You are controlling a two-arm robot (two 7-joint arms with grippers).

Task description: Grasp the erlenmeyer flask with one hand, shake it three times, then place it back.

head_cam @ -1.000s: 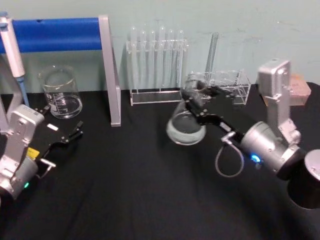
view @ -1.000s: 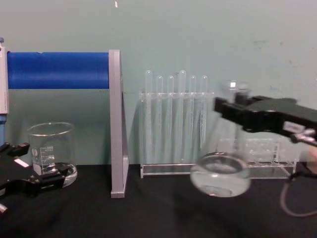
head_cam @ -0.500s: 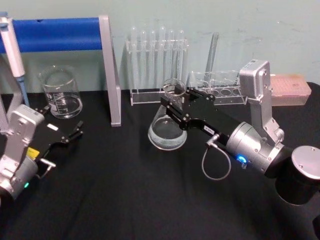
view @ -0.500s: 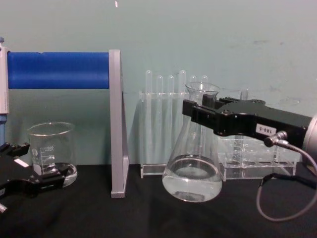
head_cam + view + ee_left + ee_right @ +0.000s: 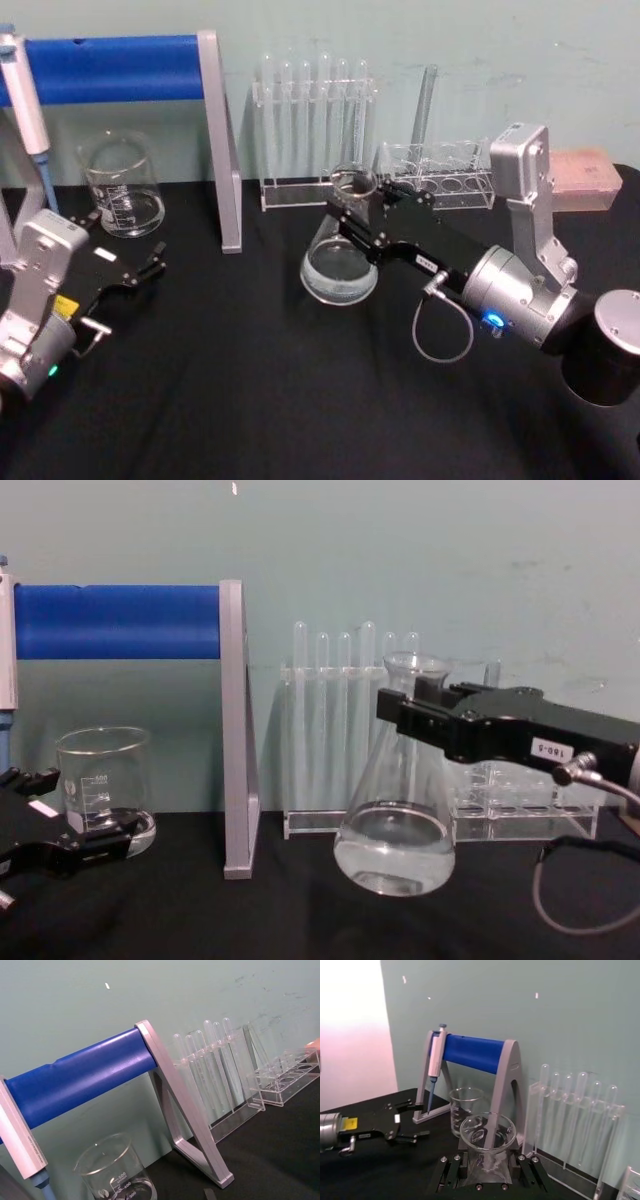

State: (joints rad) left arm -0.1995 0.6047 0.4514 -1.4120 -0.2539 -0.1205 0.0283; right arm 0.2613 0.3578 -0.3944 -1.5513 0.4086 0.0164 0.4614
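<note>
The erlenmeyer flask (image 5: 340,262) is clear glass with a little liquid in its wide base. It stands almost upright over the black table (image 5: 250,380), left of centre of the racks. My right gripper (image 5: 356,213) is shut on its neck, with black fingers on both sides just under the rim. From the chest, the flask (image 5: 395,825) hangs low with the right gripper (image 5: 408,715) clamped high on it; I cannot tell whether the base touches the cloth. The right wrist view looks down into the flask's rim (image 5: 487,1132). My left gripper (image 5: 140,270) rests open at the left.
A glass beaker (image 5: 122,188) stands back left under a blue-barred pipette stand (image 5: 120,65) with a pipette (image 5: 25,100). Behind the flask are a test tube rack (image 5: 315,120) and a second clear rack (image 5: 445,175). A pink box (image 5: 585,175) sits far right.
The flask swung from a raised, tilted pose at the right down and left to near upright, then shifted slightly right. The left arm has not moved.
</note>
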